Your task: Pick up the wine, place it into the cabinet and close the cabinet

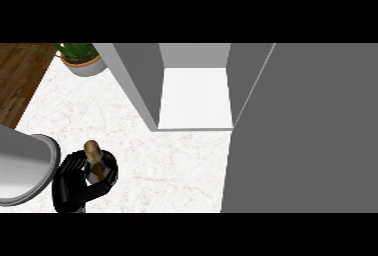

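Looking down at a white marble counter [177,165], wood floor [18,75] far left, potted plant [81,59] at the far edge, open grey cabinet [196,95] far centre, its door [303,130] swung right. My left hand [77,182], near left, curls around the wine bottle [93,155], neck poking above the fingers.

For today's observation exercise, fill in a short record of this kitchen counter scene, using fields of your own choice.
Held item: wine bottle, upright, cork end up
Holding hand: left hand, fingers curled round the bottle
Right hand: not in view
Cabinet: open, white shelf bare where visible
Cabinet door: swung open, at the view's right
Bottle position: over the counter, short of the cabinet
Other things: potted plant at the far left; grey rounded object at the left edge
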Available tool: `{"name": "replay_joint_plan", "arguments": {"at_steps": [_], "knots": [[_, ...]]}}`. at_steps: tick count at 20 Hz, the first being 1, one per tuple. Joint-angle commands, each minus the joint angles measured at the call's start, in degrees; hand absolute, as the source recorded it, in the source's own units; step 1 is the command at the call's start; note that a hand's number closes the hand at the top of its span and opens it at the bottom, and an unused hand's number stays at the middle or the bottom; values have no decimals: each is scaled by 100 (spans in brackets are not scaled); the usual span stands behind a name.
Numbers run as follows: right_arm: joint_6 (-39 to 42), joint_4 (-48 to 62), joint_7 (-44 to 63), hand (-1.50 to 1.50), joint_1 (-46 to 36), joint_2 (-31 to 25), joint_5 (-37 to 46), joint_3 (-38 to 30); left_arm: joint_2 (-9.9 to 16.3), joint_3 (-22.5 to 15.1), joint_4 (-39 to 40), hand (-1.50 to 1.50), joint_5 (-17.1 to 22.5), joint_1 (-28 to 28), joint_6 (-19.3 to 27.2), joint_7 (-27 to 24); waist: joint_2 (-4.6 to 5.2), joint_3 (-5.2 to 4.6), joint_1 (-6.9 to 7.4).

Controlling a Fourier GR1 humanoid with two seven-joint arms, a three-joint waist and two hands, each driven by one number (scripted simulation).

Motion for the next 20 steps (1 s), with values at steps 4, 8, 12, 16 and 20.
{"name": "replay_joint_plan", "arguments": {"at_steps": [4, 8, 12, 16, 20], "knots": [[-28, -419, 90, -150, 90, 144, -110, 216, 772, -666, 289, 150, -502, -115, -1203, 240, 16, -29, -38], [46, -376, 275, -150, -153, -95, -636, -401, 1019, -652, -261, 150, -275, -209, -1658, 653, 15, -21, 34], [185, -581, 122, -150, 305, -23, -579, -290, 1054, -593, -816, 150, -390, 22, -1476, 482, 10, -20, 44], [107, -396, -143, -150, 339, 259, -164, 134, 766, -552, -905, 150, -572, -50, -1107, 55, 16, -23, 39], [27, -371, 214, -150, -17, 68, -518, -266, 916, -643, -2169, 150, -19, 210, -1521, 1207, 11, -21, 64]]}}
